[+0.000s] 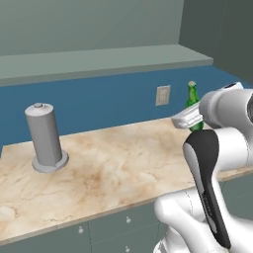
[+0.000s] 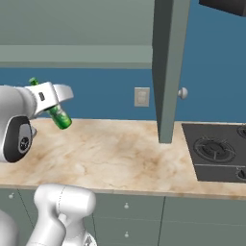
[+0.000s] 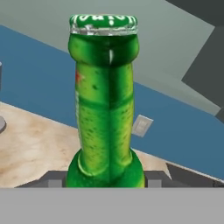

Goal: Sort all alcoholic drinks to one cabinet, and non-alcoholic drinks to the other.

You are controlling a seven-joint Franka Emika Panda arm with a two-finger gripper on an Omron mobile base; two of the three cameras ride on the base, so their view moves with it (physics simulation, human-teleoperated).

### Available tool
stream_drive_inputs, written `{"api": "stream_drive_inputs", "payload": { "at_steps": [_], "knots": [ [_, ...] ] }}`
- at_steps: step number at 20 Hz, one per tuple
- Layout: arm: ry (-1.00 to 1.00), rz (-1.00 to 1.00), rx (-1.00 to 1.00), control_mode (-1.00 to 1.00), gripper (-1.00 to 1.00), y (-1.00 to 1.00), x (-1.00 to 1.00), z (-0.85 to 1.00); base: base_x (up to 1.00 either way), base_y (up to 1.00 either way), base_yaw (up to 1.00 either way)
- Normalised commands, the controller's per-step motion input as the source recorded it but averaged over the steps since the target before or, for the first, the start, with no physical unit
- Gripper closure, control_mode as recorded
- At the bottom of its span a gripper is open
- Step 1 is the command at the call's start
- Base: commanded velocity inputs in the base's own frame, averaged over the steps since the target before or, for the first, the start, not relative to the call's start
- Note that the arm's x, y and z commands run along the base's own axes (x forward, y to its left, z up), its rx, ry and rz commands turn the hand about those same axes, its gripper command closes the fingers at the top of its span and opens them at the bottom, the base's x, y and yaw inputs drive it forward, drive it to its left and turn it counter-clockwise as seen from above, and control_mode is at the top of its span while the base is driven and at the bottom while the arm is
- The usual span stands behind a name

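Right now the gripper (image 2: pixel 54 106) has its fingers pinched on the green bottle (image 3: pixel 105 109), holding it up in the air over the marble counter (image 1: pixel 113 173). In the hand view the bottle rises straight up from between the two dark finger tips, its neck and crown cap (image 3: pixel 103 24) toward twelve o'clock. White lettering runs around the rim of that cap, but it is too blurred to read. A small red mark sits on the neck at about nine o'clock; what it says or shows I cannot tell.

From the right base view the green bottle (image 2: pixel 54 109) hangs tilted, cap toward eleven o'clock and base toward five, clear of the counter (image 2: pixel 120 149) below it. From the left base view the green bottle (image 1: pixel 193 106) shows its neck and cap above the white hand, against the blue wall (image 1: pixel 99 104).

A cabinet door (image 2: pixel 168 67) stands open edge-on at about three o'clock from the bottle in the right base view, with a round pale knob (image 2: pixel 182 93) on its side. A wall outlet (image 2: pixel 141 96) sits on the blue wall between bottle and door, its face plain. Past the door, at four o'clock, lies a dark cooktop (image 2: pixel 218 151).

On the counter at nine o'clock in the left base view stands a tall grey cylinder (image 1: pixel 45 138) on a round base, well apart from the bottle and bearing no label.
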Motion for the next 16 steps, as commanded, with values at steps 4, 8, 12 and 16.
{"api": "stream_drive_inputs", "payload": {
  "at_steps": [4, 8, 12, 16],
  "knots": [
    [-0.04, 0.00, 0.00, -1.00, 1.00, 0.03, -0.29, 0.00, 0.00, 0.00, 0.00],
    [-0.08, 0.00, 0.00, -1.00, 1.00, 0.01, -0.25, 0.04, 0.00, 0.00, 0.00],
    [-0.06, 0.00, 0.00, -1.00, 1.00, 0.04, -0.13, 0.08, 0.00, 0.00, 0.00],
    [-0.05, 0.00, 0.00, -1.00, 1.00, 0.08, -0.01, 0.15, 0.00, 0.00, 0.00]
  ]
}}
